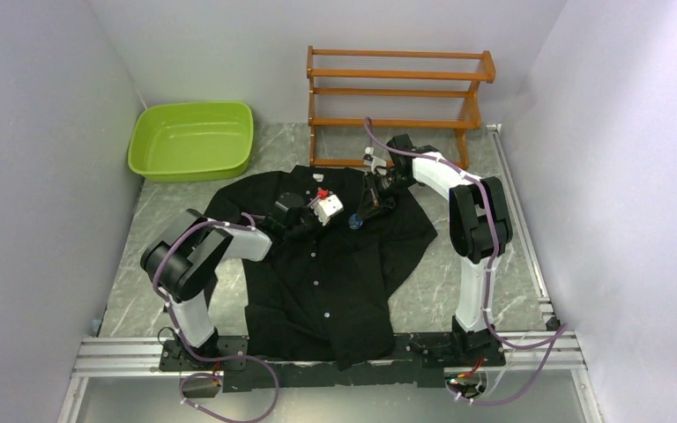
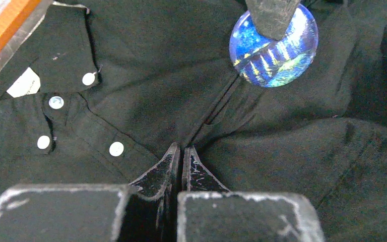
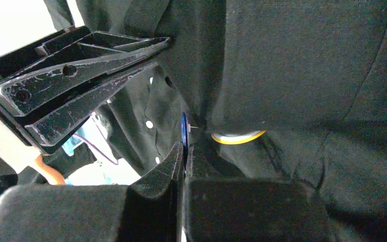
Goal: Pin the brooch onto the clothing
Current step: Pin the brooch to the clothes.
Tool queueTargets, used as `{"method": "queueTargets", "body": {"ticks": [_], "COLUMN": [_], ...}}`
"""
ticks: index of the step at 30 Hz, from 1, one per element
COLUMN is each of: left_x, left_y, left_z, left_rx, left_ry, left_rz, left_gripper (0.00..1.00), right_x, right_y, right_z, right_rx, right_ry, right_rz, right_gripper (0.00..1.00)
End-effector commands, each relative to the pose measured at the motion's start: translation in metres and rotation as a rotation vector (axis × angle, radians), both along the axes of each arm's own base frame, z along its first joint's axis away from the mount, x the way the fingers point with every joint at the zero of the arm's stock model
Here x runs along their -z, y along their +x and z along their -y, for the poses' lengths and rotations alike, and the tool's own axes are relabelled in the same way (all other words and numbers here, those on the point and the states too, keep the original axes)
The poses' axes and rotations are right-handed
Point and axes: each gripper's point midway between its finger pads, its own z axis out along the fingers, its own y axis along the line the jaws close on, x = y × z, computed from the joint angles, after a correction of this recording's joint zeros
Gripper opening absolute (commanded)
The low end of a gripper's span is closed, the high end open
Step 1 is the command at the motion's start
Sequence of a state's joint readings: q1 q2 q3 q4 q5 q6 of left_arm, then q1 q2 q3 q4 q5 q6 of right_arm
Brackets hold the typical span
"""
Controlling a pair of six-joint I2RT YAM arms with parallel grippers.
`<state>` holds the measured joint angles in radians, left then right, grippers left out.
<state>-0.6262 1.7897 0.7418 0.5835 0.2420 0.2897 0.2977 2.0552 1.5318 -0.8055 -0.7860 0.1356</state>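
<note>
The clothing [image 1: 335, 282] is a black button-up shirt spread flat on the table, collar toward the back. The brooch [image 2: 274, 50] is a round glassy disc with a blue and yellow night-sky picture, standing over the shirt's chest. My right gripper [image 3: 185, 151] is shut on it, and the disc's blue edge [image 3: 184, 132] sticks up between the fingertips. A yellow-rimmed round piece [image 3: 238, 136] sits close behind, partly under a fold. My left gripper [image 2: 181, 151] is shut on a pinch of the shirt's chest cloth beside the placket [image 2: 146, 65], just short of the brooch.
A green plastic basin [image 1: 192, 139] stands at the back left and a wooden rack [image 1: 397, 88] at the back centre. The white neck label [image 2: 24, 82] and small white buttons [image 2: 116, 148] lie left of the left fingers. Walls close both sides.
</note>
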Motion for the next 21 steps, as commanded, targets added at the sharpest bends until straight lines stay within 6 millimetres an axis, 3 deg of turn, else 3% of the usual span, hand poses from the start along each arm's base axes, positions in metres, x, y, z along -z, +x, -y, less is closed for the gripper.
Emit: {"method": "queueTargets", "body": {"ticks": [1, 10, 14, 17, 19, 20, 21], "left_x": [0.014, 0.011, -0.008, -0.039, -0.059, -0.070, -0.074], "left_y": [0.011, 0.011, 0.006, 0.001, -0.002, -0.006, -0.010], "left_z": [-0.045, -0.044, -0.031, -0.019, -0.013, -0.007, -0.003], "left_rx": [-0.146, -0.140, -0.049, 0.000, 0.019, 0.061, 0.090], "left_ry": [0.084, 0.084, 0.047, -0.017, -0.061, -0.067, -0.065], "left_rz": [-0.030, -0.030, 0.020, 0.096, 0.158, 0.206, 0.226], "left_gripper": [0.03, 0.03, 0.04, 0.40, 0.57, 0.77, 0.86], "right_x": [-0.024, -0.027, -0.030, -0.033, -0.034, -0.034, -0.035], "right_y": [-0.004, -0.006, -0.003, 0.002, 0.004, 0.005, 0.004], "right_z": [0.021, 0.027, 0.022, 0.015, 0.010, 0.008, 0.005], "right_rx": [0.039, 0.046, 0.054, 0.082, 0.100, 0.109, 0.115], "right_ry": [-0.056, -0.081, -0.056, -0.039, -0.047, -0.048, -0.047], "right_rz": [0.043, 0.054, 0.054, 0.052, 0.051, 0.049, 0.044], "right_gripper": [0.00, 0.00, 0.00, 0.00, 0.00, 0.00, 0.00]}}
